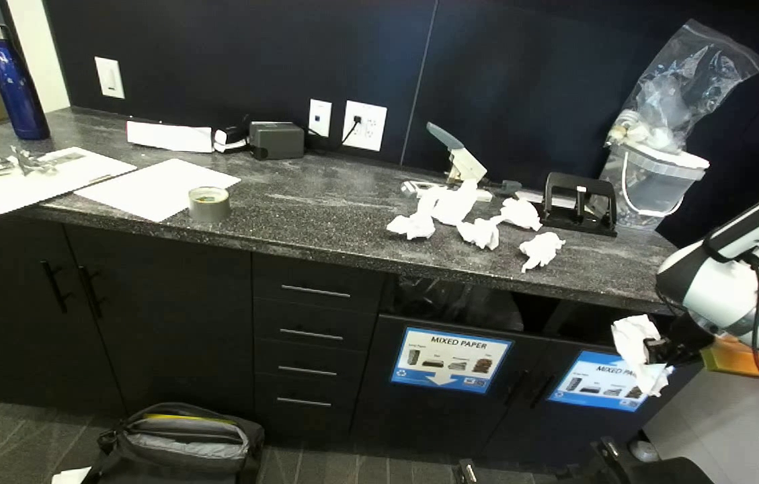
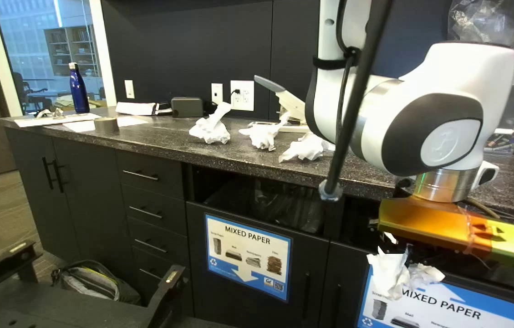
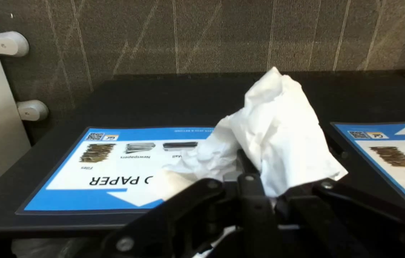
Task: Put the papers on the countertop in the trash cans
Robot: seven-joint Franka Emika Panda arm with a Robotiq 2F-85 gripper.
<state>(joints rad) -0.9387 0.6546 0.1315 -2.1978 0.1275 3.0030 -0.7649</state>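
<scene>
Up on the surface [image 1: 325,215], a hole punch [image 1: 579,210] hangs out near some paper wads [image 1: 480,233] (tape roll [image 1: 210,205] well apart), and the claw [image 3: 247,168] is clamped tight on another wad [image 3: 283,132] in front of a trash can [image 3: 123,157].

Your rounded white arm [image 2: 459,68] has a pale badge [image 2: 450,141] on its dark cap [image 2: 402,136]. At the badge's ten o'clock runs a black cable [image 2: 347,73]; at six, a silver collar [image 2: 443,186] above an orange-yellow casing [image 2: 439,223]. Your black gripper [image 3: 244,166] shows silver screws [image 3: 125,244].
</scene>
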